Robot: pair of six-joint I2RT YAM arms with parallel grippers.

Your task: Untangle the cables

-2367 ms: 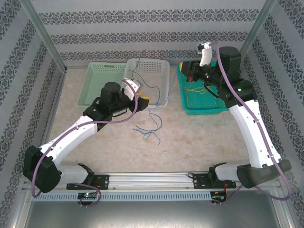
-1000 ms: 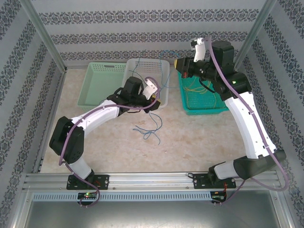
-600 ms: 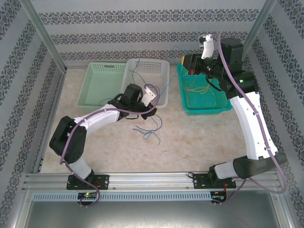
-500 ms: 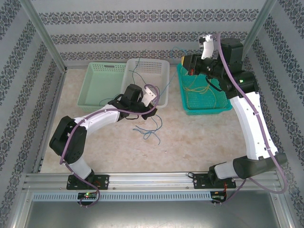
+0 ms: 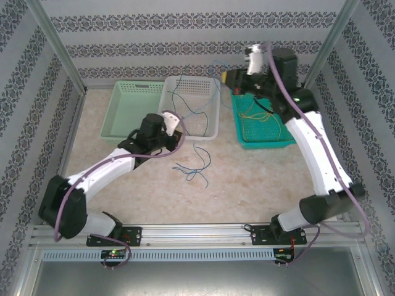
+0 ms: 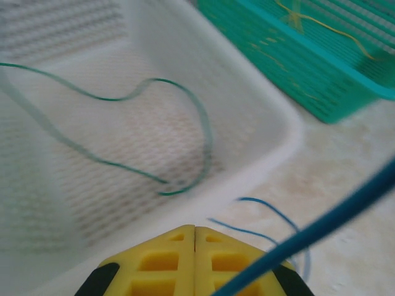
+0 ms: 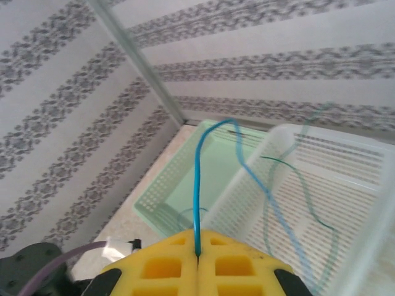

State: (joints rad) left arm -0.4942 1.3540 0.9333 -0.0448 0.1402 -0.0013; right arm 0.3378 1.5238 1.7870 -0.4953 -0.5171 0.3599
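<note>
With loose blue strands [image 5: 199, 165] on the counter [image 5: 259, 185] mid-frame, the left pincer [image 6: 195, 229] clenched short of the white basket [image 6: 278, 132] holding a green cable [image 6: 208, 139], and the right pincer [image 7: 198, 234] grasping a blue cable [image 7: 197, 179] at top, pulling could drag the green cable out.

No lettering, label, brand mark, number or sign could be read anywhere. The walls [image 5: 185, 24] carried only a repeating ornamental pattern in stripes, with no writing legible in it.
</note>
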